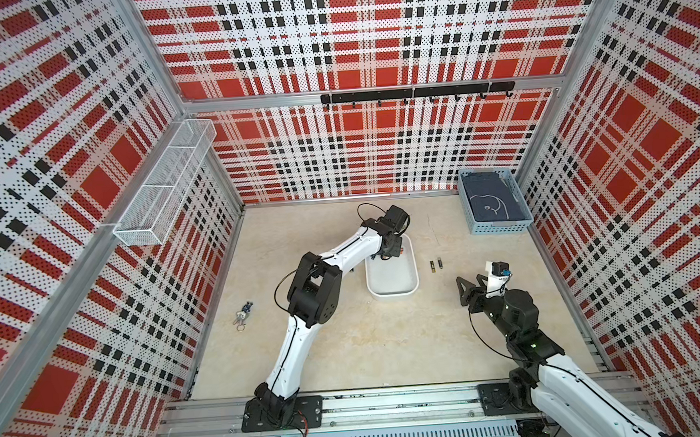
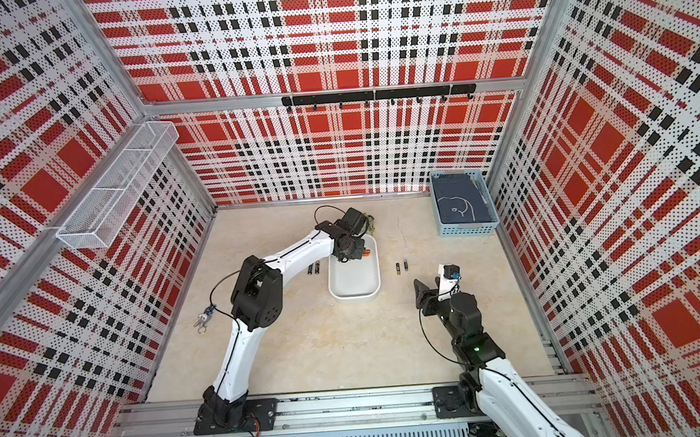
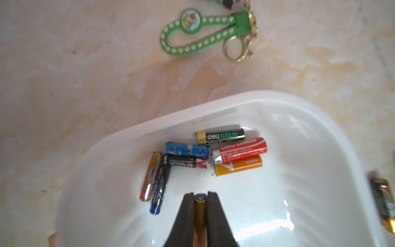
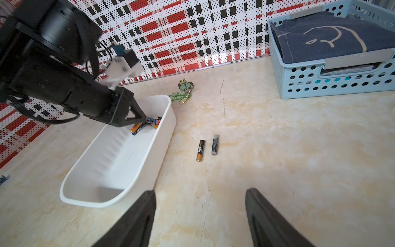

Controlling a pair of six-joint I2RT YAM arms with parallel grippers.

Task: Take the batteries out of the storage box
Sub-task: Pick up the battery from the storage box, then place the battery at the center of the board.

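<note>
Clamping hard on a single battery (image 3: 200,197), the left gripper (image 3: 200,195) has both dark fingers (image 3: 187,216) pressed against the cell's amber sides, with the metal end cap peeking out right at the tips. That grip sits inside the storage box (image 3: 149,125), low over its white floor; whether the cell touches the floor, I can't tell.

Just beyond the tips lies the remaining cluster (image 3: 187,149), seven cells bunched by the box's far end wall. There's a black-and-yellow cell (image 3: 220,135), a red cell (image 3: 239,149) and an orange cell (image 3: 238,165) side by side. A blue one and a black one lie next to them, and two slim ones are angled off to the side. None of them touches the fingers.

Across to the right gripper (image 4: 199,191): its fingers are spread wide, nothing between them, hovering over bare table (image 4: 277,160) near the box's near end and not touching it.

Out on the table, a black-and-gold battery (image 4: 200,150) and a grey battery (image 4: 215,144) lie side by side, between the box and the blue basket (image 4: 320,89). In a top view another pair (image 2: 310,269) lies just off the box's opposite long wall. A green keychain (image 3: 192,36) rests on the table past the box's far end.
</note>
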